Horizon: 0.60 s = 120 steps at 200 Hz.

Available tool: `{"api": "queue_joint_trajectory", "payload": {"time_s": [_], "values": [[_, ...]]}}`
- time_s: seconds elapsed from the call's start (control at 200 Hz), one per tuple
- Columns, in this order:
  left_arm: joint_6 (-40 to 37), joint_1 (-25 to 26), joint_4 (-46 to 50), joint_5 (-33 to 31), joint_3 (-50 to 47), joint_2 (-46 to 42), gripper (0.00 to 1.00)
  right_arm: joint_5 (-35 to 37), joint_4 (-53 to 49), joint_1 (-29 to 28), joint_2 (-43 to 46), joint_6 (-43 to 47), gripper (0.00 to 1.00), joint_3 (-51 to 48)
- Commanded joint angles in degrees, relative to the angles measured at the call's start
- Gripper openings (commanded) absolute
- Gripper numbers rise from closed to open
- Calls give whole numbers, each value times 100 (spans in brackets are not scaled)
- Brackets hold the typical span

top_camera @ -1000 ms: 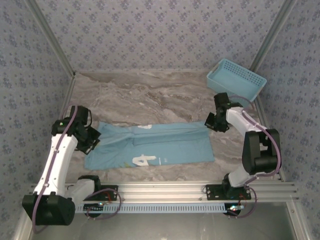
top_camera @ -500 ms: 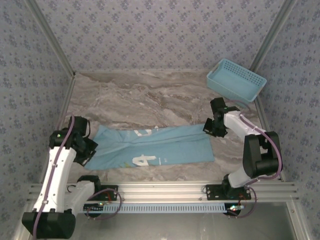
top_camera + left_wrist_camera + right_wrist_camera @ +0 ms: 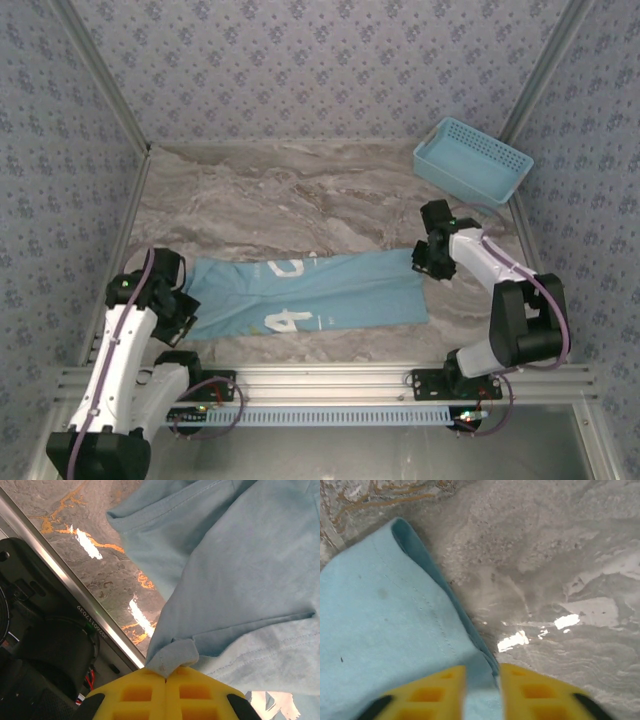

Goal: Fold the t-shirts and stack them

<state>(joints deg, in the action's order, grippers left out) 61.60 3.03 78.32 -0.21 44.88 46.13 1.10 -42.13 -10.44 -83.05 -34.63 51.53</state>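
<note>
the soft sky-blue t-shirt point(image 3: 330, 290) lies as a long flat band across the lower middle of the top view, on the grey veined stone-look table point(image 3: 300, 190), with white print point(image 3: 287, 321) near its lower edge. at its left end the left gripper point(image 3: 166, 672) has its blocky yellow fingers pressed together on a small puckered nub of cloth. at the right end the right gripper point(image 3: 483, 674) stands slightly parted (a narrow gap), the stitched hem lying between its fingers. a rigid pale-blue lattice basket point(image 3: 472, 160) sits at the upper right.
</note>
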Motion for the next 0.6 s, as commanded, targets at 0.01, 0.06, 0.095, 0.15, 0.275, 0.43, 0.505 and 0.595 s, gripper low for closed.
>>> {"api": "queue_joint_trajectory", "payload": {"time_s": [0.01, 0.06, 0.095, 0.15, 0.275, 0.43, 0.505, 0.595], "values": [[69, 32, 122, 30, -104, -43, 0, 158, -332, -3, 322, -418, 35, -132], [58, 31, 111, 5, -136, -40, 0, 93, -315, -1, 350, -493, 38, -160], [56, 34, 101, -16, -144, -43, 0, 19, -284, 8, 346, -517, 38, -161], [54, 37, 54, 0, -185, -43, 0, -66, -201, -2, 320, -543, 38, -145], [52, 44, -24, 53, -271, -21, 0, -163, -10, -74, 231, -652, 34, -24], [43, 46, -20, 14, -372, -47, 0, -277, 131, -125, -38, -715, 27, 144], [56, 46, -191, 165, -505, -43, 0, -388, 284, -125, -172, -719, 22, 209], [38, 45, -529, 458, -693, 41, 0, -535, 470, -125, -330, -694, 21, 324]]}}
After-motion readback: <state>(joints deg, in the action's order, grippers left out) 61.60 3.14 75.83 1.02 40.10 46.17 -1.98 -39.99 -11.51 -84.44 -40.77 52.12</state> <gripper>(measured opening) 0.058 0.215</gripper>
